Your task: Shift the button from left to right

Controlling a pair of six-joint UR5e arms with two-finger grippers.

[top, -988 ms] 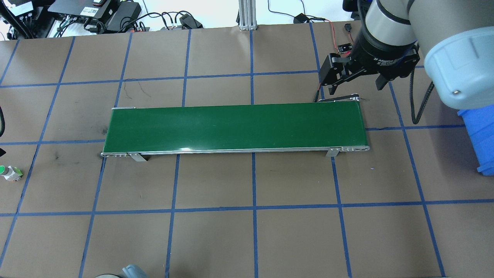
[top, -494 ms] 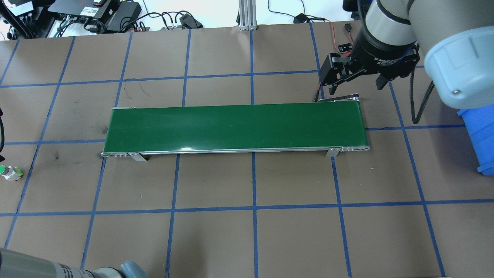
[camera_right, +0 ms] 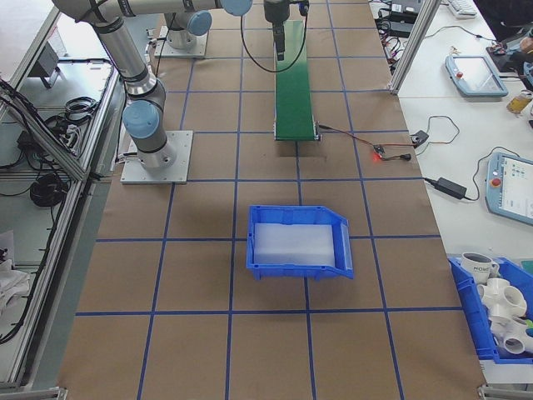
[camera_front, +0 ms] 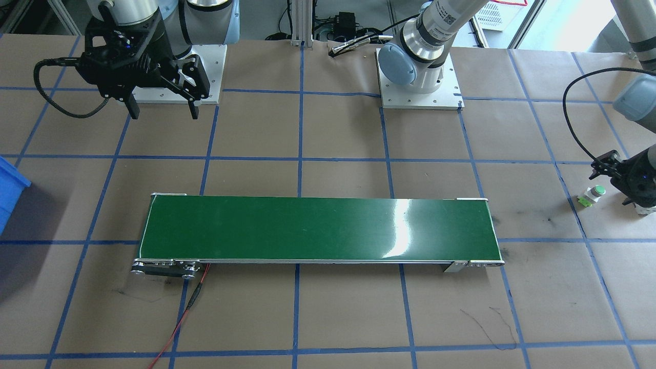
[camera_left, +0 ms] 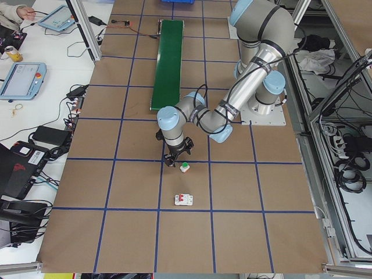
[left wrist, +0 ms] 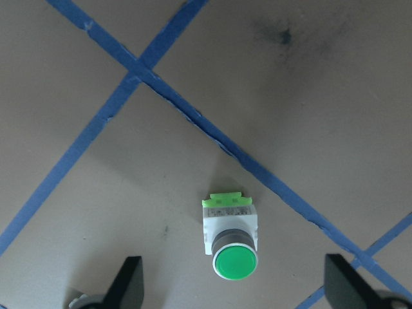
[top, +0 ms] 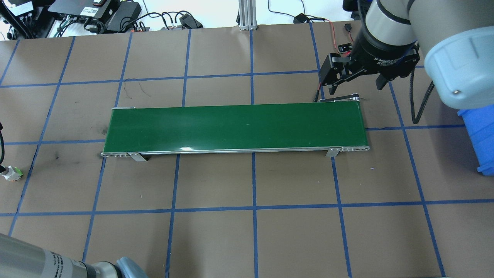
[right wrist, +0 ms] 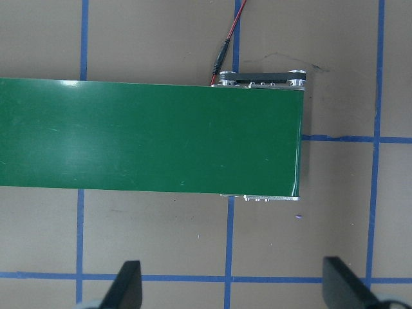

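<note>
Hovering over the button (left wrist: 233, 241), the left claw (left wrist: 232, 293) is spread wide with nothing gripped. Button sits on the tabletop (top: 270, 231), at 9 o'clock from the conveyor belt (top: 235, 127). Right claw (top: 357, 83) waits open too. Basically everything's left to do.

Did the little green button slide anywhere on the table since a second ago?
No. In the overhead view the button sits at the same spot beside the blue tape line; the left arm now hides its cap.
</note>
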